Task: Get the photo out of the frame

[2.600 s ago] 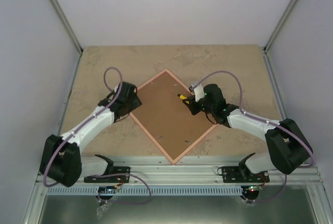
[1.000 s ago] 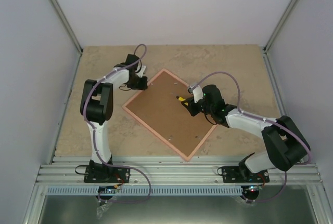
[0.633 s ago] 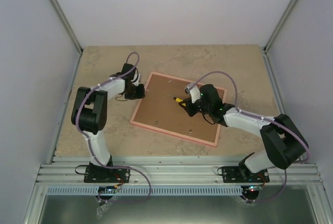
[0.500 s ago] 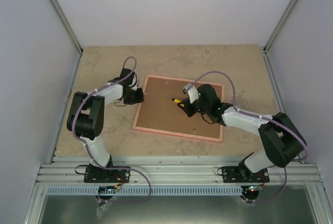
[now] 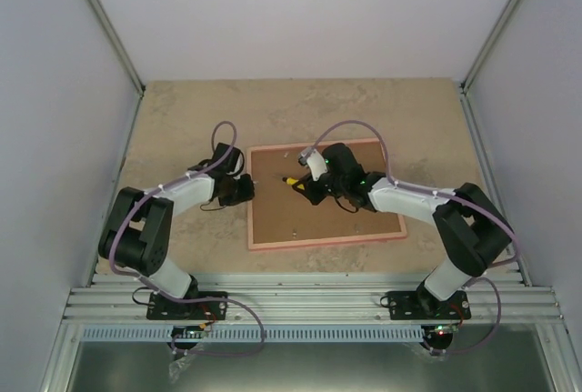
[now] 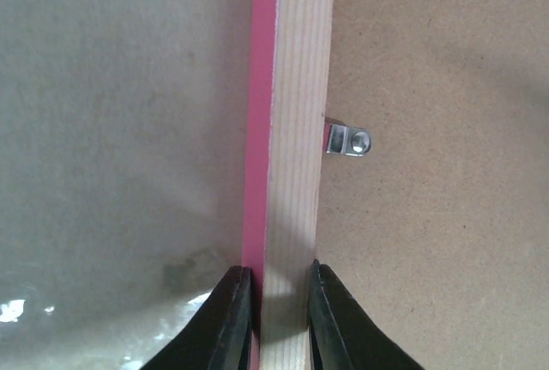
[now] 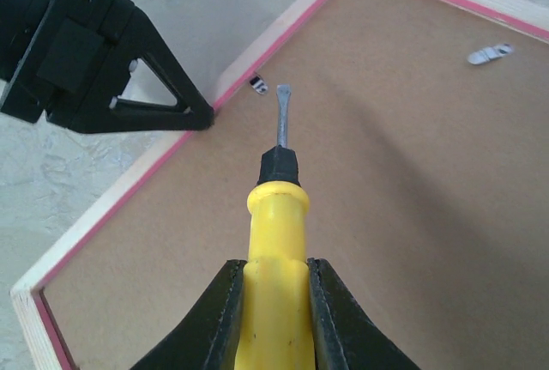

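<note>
The pink frame point(image 5: 320, 239) lies face down on the table, its brown fibreboard back point(image 5: 336, 219) up. The photo is hidden under the back. My left gripper point(image 5: 247, 188) is shut on the frame's left edge; in the left wrist view its fingers point(image 6: 236, 318) pinch the pink and bare-wood rail point(image 6: 292, 130), next to a small metal tab point(image 6: 347, 141). My right gripper point(image 5: 314, 187) is shut on a yellow-handled screwdriver point(image 7: 276, 241), its blade tip point(image 7: 282, 95) hovering over the back near a tab point(image 7: 258, 85) by the left rail. The left gripper also shows in the right wrist view point(image 7: 202, 117).
Another metal tab point(image 7: 490, 53) sits on the back near the far rail, and one more near the front rail point(image 5: 293, 226). The beige stone-pattern table point(image 5: 182, 119) is walled by white panels on three sides. An aluminium rail point(image 5: 309, 294) runs along the near edge.
The left gripper has turned the frame from a diamond to nearly square with the table, swinging back toward the near edge. The right gripper with the screwdriver has shifted left over the back.
</note>
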You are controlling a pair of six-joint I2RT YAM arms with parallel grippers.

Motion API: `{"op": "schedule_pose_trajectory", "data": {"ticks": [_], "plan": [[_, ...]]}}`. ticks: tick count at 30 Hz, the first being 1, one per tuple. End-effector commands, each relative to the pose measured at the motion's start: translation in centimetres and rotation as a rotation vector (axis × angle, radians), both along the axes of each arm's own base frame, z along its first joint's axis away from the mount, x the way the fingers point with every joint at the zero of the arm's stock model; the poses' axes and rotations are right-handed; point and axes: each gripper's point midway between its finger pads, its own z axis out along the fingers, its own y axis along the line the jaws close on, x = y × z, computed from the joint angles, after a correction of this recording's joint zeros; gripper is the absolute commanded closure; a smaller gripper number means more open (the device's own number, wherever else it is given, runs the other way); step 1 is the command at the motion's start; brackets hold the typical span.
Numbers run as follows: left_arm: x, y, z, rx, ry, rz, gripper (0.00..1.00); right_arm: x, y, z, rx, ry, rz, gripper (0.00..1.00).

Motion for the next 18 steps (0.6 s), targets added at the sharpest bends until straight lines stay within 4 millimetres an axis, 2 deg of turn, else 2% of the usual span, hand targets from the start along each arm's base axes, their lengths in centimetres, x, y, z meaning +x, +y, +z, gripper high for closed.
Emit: {"op": "schedule_pose_trajectory", "data": {"ticks": [1,9,18], "plan": [[0.4,-2.0,1.4,-0.078,-0.072,0.027,0.84,-0.2,1.7,-0.1,-0.025,0.015,0.039,1.0],[-0.6,-1.9,1.6,-0.065,-0.083,0.017,0.83,0.4,3.7,-2.0,-0.076,0.05,0.051,1.0],[-0.9,-2.0,1.2,-0.066,-0.076,-0.002,0.83,1.4,4.9,-3.4,-0.098,0.07,0.05,1.0]]}}
